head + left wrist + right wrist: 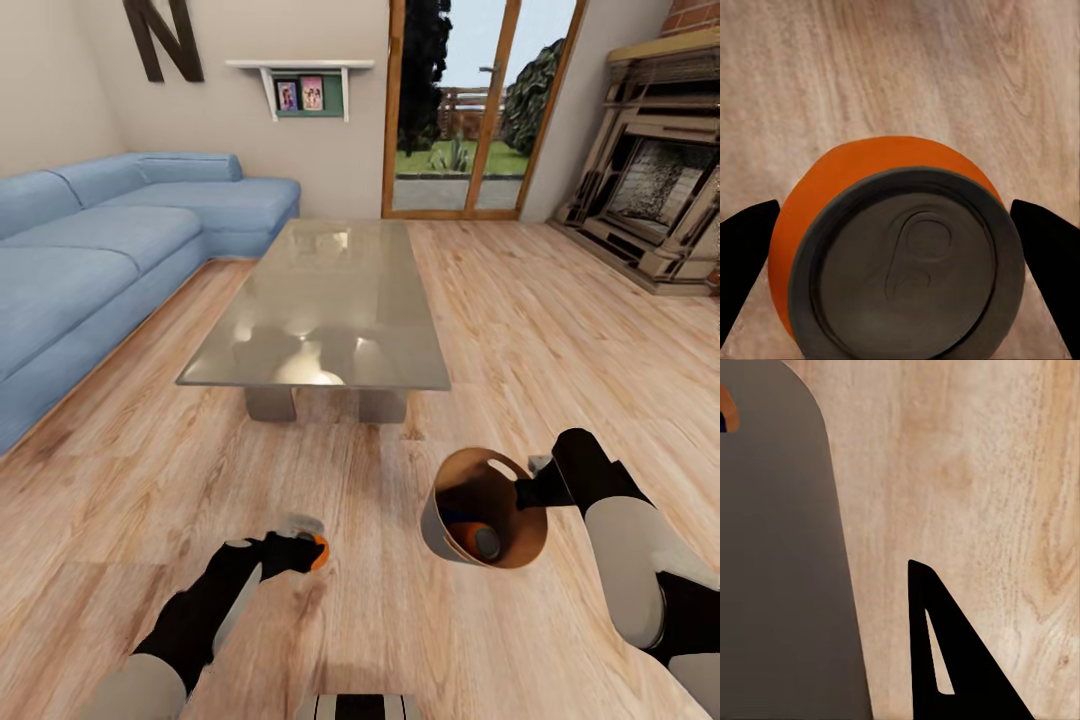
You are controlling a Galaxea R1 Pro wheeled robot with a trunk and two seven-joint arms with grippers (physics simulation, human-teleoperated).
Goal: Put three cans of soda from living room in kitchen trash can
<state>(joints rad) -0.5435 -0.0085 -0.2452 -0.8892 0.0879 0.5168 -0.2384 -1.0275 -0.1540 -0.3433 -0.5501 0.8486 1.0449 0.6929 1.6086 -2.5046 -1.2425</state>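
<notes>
- Left end effector (300, 553), lower left of the head view: black fingers (742, 262) pinch an orange soda can with a grey pull-tab top (904, 251), one finger on each side of the can body.
- Held can (316, 551) hangs over the light wood plank floor (560, 320). Its long axis runs along the fingers, top towards the wrist camera.
- Right end effector (530, 490), lower right of centre: appears pinched on the rim of the round bin with glossy brown interior and thin grey wall (432, 525). One finger (945, 660) shows outside the grey wall (780, 585); the other is hidden, so this is my read.
- Bin is tilted, mouth facing up towards the camera. Another orange can (470, 535) lies inside, with something dark beside it.
- Key relation: bin mouth lies right of the held can, just beside it, slightly higher in frame. Left arm would carry the can rightward over the rim.
- Glass-topped low table (330, 300) mid-frame, blue corner sofa (100, 250) at left.
</notes>
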